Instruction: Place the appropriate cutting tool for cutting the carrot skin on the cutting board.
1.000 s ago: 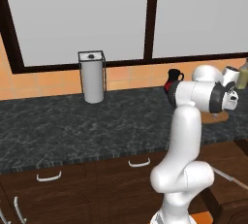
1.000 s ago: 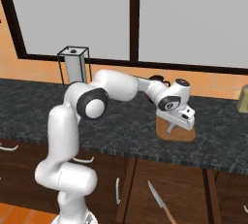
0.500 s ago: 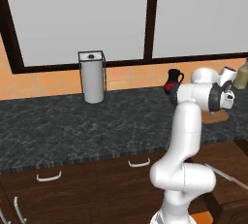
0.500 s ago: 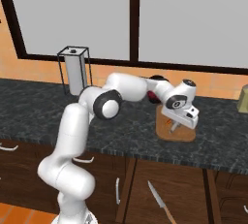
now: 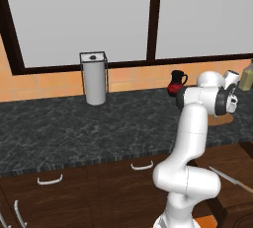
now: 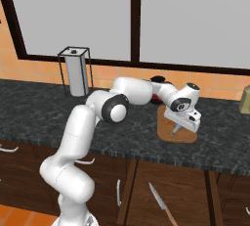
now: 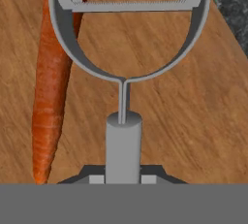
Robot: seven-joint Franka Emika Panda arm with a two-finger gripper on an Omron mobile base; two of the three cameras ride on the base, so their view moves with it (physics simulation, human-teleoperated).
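Dark marbled stone makes up the desk [image 6: 58, 107], running beneath two large windows with dark frames and above brown wooden drawers. On it, the flat light-brown wooden cutting board [image 6: 163, 127] with rounded corners lies toward the right end, and the tool [image 6: 176, 130] hangs just above it with its jaws nearly closed on the round grey handle of a grey Y-shaped peeler [image 7: 123, 48]. In the hand view the peeler's forked head and slotted blade stretch out over the board's wood grain, and the tiny orange tapered carrot [image 7: 51, 87] lies on the board just beside the peeler, partly under one prong of its fork; whether the peeler touches the wood cannot be told. The white arm reaches far forward and to the right from its base, its upper links roughly level over the desk and the wrist bent downward at the board. A red-and-black jug [image 5: 175, 82] stands behind the arm near the wall, a white roll in a wire holder [image 5: 93, 77] stands well apart to the left, and a knife [image 6: 160, 204] lies down low in front of the drawers.
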